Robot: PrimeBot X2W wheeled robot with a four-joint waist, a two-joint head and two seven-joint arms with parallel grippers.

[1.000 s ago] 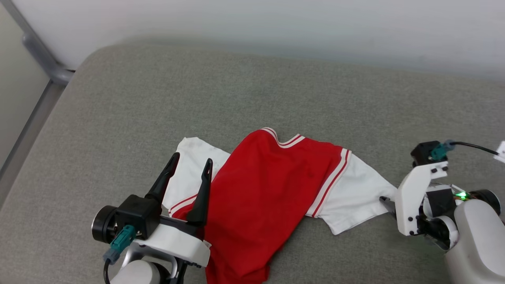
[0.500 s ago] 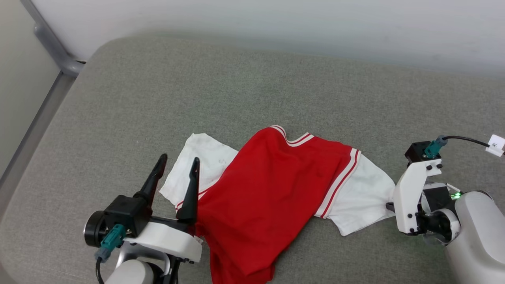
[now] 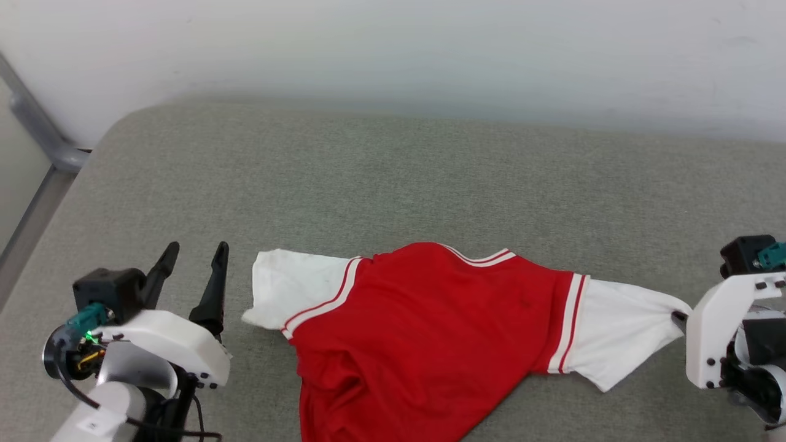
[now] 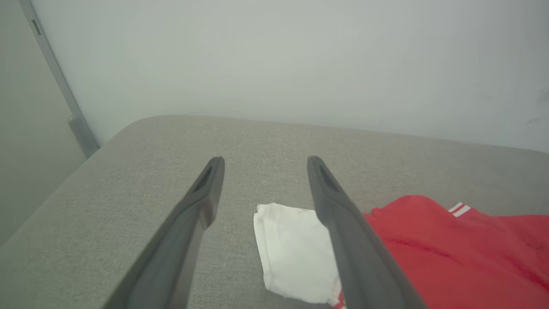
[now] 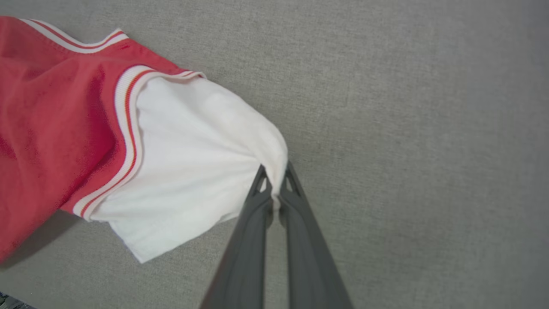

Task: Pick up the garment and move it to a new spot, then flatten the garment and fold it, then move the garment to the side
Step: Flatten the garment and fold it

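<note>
Garment (image 3: 424, 344) on cushion (image 3: 393, 178), right of left gripper (image 3: 198, 247)

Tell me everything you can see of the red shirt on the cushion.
The garment is a soft red T-shirt with white short sleeves, red-and-white striped trim at collar and armholes, plain side up. It lies spread but wrinkled on the grey cushion, collar toward the wall. The right gripper has its jaws shut on one sleeve's edge; the left gripper, jaws open, is apart from the other sleeve.
</note>
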